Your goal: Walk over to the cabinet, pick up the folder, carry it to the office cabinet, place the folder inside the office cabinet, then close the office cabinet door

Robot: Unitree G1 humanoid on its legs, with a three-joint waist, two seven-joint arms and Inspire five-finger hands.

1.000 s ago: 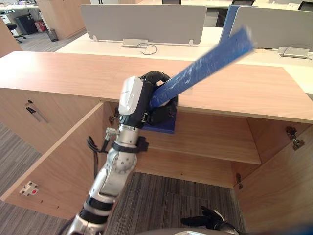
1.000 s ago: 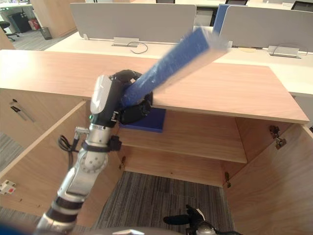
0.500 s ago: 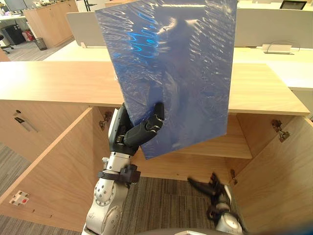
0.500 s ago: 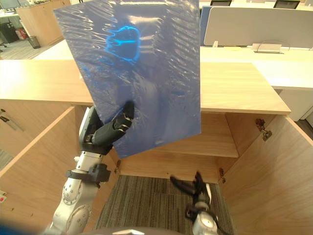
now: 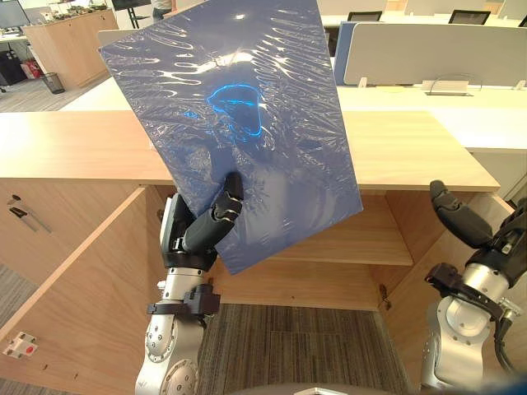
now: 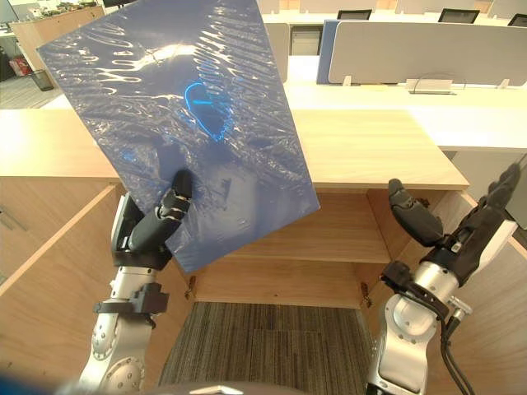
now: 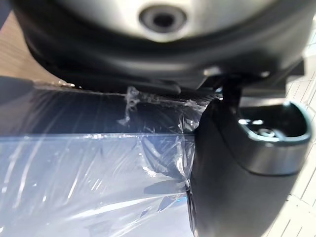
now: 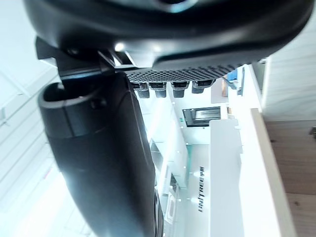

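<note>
While your left hand [image 5: 200, 235] pinches the folder [image 5: 247, 140] before the open cabinet [image 5: 370, 240], right hand [image 6: 464, 239] spread empty, placing and door-closing remain.

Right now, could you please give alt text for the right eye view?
The left hand holds a blue, plastic-wrapped folder tilted up in front of an open wooden cabinet. The right hand is raised at the cabinet's right side, fingers straight, holding nothing.
</note>
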